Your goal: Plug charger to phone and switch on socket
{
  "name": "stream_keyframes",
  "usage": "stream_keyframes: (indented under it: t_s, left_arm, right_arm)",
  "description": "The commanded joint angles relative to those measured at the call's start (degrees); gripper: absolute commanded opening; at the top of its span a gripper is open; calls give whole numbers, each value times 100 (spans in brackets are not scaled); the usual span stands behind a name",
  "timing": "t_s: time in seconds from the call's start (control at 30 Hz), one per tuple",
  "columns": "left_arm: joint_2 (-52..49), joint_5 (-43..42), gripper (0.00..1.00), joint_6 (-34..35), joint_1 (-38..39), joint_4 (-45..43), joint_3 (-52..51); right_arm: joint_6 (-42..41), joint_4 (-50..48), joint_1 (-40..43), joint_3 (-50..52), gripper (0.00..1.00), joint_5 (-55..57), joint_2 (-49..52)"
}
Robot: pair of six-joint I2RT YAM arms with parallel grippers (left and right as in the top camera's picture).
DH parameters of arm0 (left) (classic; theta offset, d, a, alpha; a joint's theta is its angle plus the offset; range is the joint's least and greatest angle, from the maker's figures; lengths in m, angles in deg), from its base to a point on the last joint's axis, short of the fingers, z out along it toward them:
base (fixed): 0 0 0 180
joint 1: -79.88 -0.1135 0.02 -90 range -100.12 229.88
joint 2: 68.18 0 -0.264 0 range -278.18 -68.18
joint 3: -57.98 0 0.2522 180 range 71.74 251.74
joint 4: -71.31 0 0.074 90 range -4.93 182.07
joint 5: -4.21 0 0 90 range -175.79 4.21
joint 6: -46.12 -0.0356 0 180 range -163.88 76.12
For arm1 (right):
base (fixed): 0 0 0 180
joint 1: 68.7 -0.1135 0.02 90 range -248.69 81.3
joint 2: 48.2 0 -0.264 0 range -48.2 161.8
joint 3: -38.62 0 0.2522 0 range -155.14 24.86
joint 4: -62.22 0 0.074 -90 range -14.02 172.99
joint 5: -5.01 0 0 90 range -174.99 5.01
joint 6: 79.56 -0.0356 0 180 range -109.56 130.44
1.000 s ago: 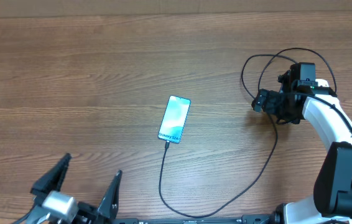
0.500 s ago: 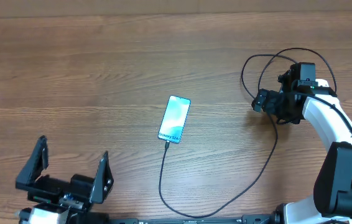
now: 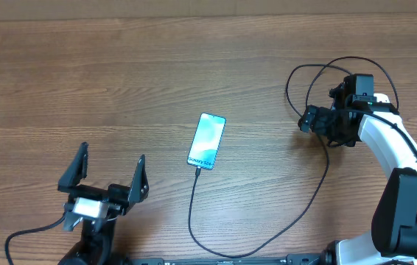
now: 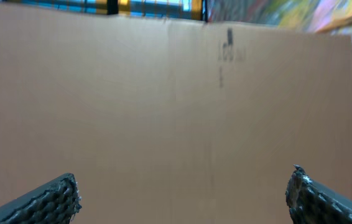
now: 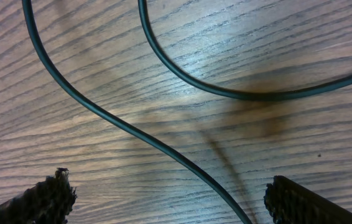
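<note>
A slim blue-screen phone (image 3: 207, 141) lies on the brown wooden table (image 3: 120, 73), and a long thin black charger cable (image 3: 191, 210) meets its near end. A tan cardboard wall (image 4: 163, 112) stands beyond. The left gripper (image 3: 113, 153), wide open and empty, has moved closer to the phone, while the right gripper (image 5: 171, 199) hangs open over cable loops far right of the phone, hiding the cable's other end.

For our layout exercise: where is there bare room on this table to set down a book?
The table is bare along the far side beyond the phone, and left of it. Crowded at right, where the cable loops.
</note>
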Motion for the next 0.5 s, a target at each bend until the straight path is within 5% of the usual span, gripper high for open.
stream_keyframes:
  t_s: [0.0,0.47]
  left_arm:
    - [70,223,100,11,-31,-22,-352]
    - [70,732,100,-79,-33,1727,-442]
  right_arm:
    - [-13,-17,-11,28,100,-7,-74]
    - [-13,-17,-11,28,100,-7,-74]
